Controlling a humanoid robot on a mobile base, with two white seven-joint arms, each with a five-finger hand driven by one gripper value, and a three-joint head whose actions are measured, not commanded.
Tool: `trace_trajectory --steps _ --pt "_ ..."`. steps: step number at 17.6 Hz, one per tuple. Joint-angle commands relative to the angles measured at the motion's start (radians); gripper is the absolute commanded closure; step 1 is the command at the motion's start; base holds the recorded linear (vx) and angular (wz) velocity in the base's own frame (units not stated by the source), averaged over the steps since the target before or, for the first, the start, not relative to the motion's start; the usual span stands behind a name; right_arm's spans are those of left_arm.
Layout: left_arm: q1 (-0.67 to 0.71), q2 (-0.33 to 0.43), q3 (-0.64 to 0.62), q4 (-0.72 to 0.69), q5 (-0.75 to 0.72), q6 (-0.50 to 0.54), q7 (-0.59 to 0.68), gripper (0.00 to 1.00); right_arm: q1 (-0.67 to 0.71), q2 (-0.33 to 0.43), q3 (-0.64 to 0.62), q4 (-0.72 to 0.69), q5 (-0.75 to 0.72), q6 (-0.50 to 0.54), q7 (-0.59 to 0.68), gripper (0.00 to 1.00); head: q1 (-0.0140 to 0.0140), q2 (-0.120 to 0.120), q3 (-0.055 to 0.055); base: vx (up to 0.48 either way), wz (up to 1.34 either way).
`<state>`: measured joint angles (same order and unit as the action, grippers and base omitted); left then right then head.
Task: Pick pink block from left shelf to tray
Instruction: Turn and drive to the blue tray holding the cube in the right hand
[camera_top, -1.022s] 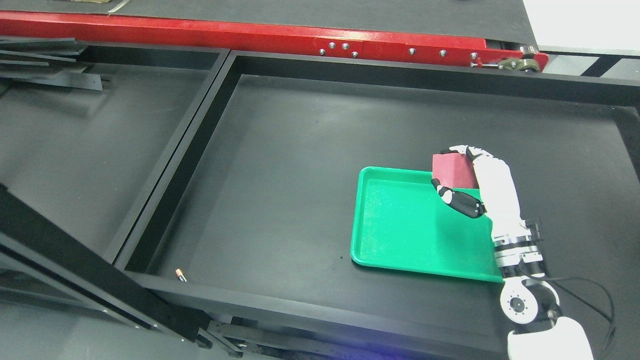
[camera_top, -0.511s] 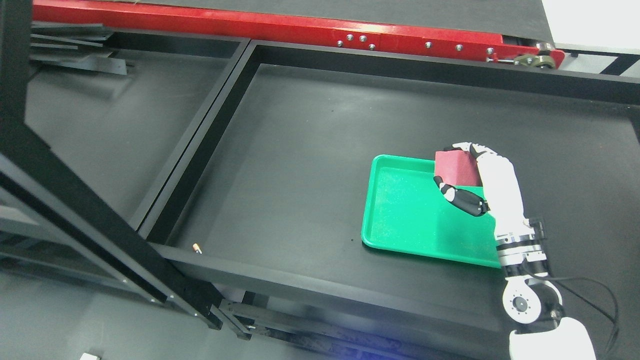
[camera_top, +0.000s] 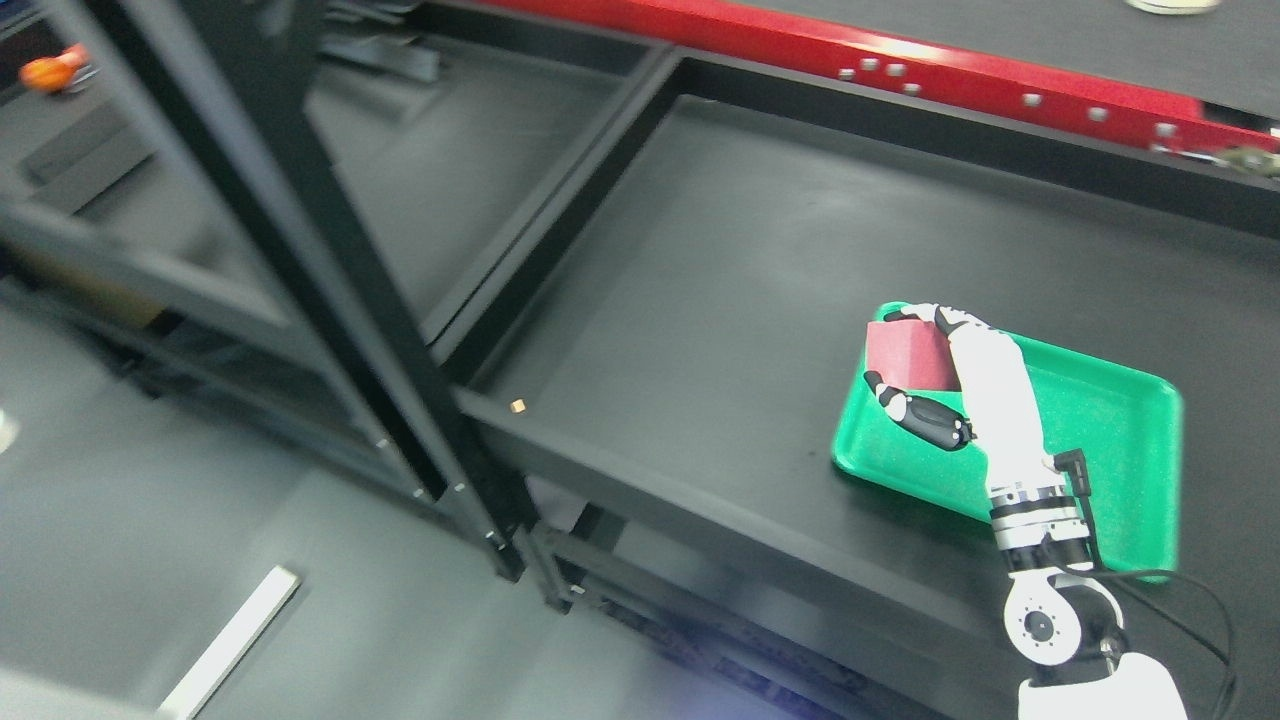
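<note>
One pink block (camera_top: 908, 356), slightly tilted

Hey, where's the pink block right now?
In the head view, the pink block is at right of centre, gripped in the right hand over the left end of the green tray on the black table.

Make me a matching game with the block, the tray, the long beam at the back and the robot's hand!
Things:
1. pink block
2. tray
3. beam at the back
4. right hand

Descriptions:
A. green, lying on the black table
B. red, with bolts along it
C. white and black, fingers curled around something
D. held over the tray's left end

Pairs: 1-D, 2-A, 3-B, 4-C
</note>
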<state>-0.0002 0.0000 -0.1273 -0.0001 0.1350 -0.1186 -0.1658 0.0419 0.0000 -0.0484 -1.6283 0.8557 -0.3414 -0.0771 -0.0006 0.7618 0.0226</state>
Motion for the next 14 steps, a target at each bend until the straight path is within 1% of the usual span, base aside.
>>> trace_trajectory --steps 1,3,6,9,11,14 --pt "0.02 0.017 0.0 -0.017 0.0 0.0 0.0 0.0 0.021 -0.017 0.002 -0.007 -0.001 -0.001 -0.004 0.98 0.0 0.0 0.0 -0.157 0.78" --pt "0.02 0.017 0.0 -0.017 0.0 0.0 0.0 0.0 0.024 -0.017 -0.002 -0.007 -0.001 -0.001 -0.004 0.98 0.0 0.0 0.0 -0.151 0.8" --pt "0.02 0.017 0.0 -0.017 0.0 0.0 0.0 0.0 0.068 -0.017 -0.004 -0.007 -0.001 0.01 -0.004 0.98 0.0 0.0 0.0 -0.159 0.85" --pt "0.02 0.017 0.0 -0.017 0.0 0.0 0.0 0.0 0.091 -0.017 0.016 -0.007 0.002 0.01 -0.003 0.98 0.0 0.0 0.0 -0.144 0.95" --pt "0.02 0.017 0.0 -0.017 0.0 0.0 0.0 0.0 0.082 -0.017 0.036 -0.007 0.002 0.006 -0.004 0.98 0.0 0.0 0.0 -0.132 1.06" --pt "0.02 0.017 0.0 -0.017 0.0 0.0 0.0 0.0 0.033 -0.017 0.035 -0.008 0.003 0.004 -0.004 0.98 0.0 0.001 0.0 -0.117 1.0"
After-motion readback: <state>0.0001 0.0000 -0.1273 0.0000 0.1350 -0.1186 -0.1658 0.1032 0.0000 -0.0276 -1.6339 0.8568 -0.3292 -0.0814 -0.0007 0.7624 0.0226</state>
